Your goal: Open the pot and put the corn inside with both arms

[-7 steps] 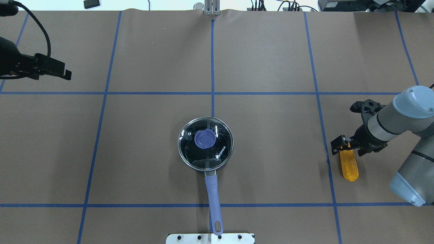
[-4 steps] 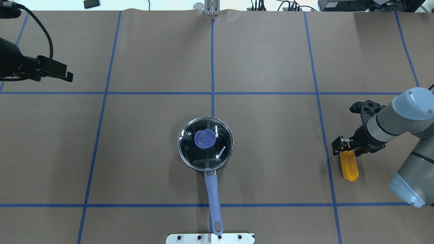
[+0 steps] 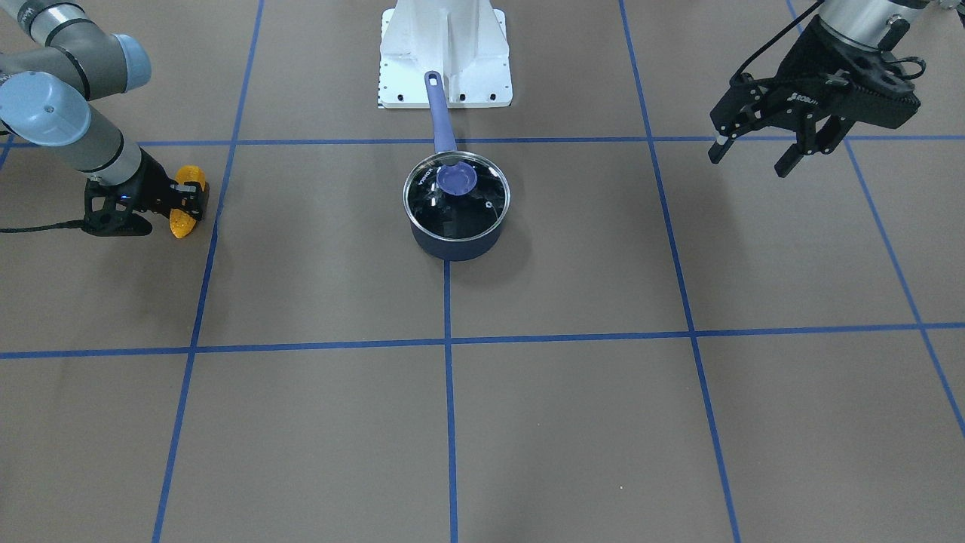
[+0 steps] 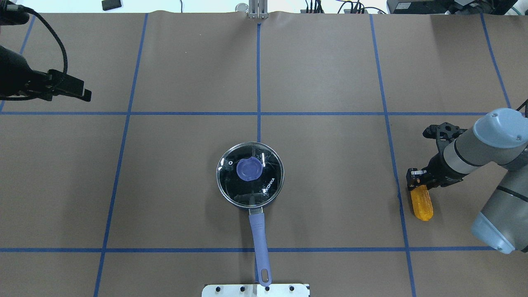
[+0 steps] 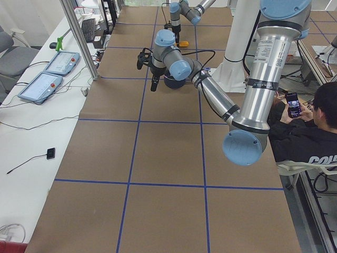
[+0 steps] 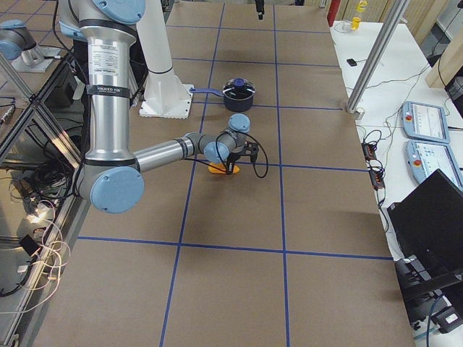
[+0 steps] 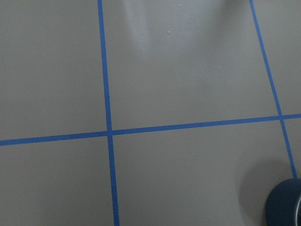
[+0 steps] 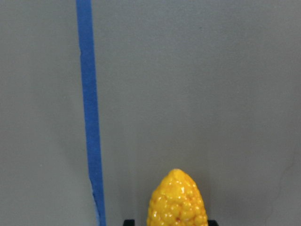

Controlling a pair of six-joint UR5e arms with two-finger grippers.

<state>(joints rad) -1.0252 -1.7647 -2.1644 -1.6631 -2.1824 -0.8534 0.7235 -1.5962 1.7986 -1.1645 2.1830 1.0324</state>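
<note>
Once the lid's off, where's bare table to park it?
Bare table lies on the pot's left, out toward the left gripper, and on its right up to the tape line before the corn. Crowded: the right gripper around the corn, and the handle reaching the base plate.

The pot [image 3: 456, 245], 1 obstacle, stands well apart from left hand [image 3: 748, 161] and right hand [image 4: 416, 181].

The corn [image 8: 176, 202] looked like glossy, bumpy plastic on the table [image 4: 330, 82], which was covered in matt brown paper crossed by smooth blue tape [image 4: 258, 82]. The pot's lid [image 4: 269, 178] was shiny glass rimmed in metal, its knob [image 4: 249, 168] and handle [image 4: 260, 235] matt lilac plastic. The left hand [image 3: 746, 164] was matt black, the right arm [image 4: 474, 150] dull grey metal.
</note>
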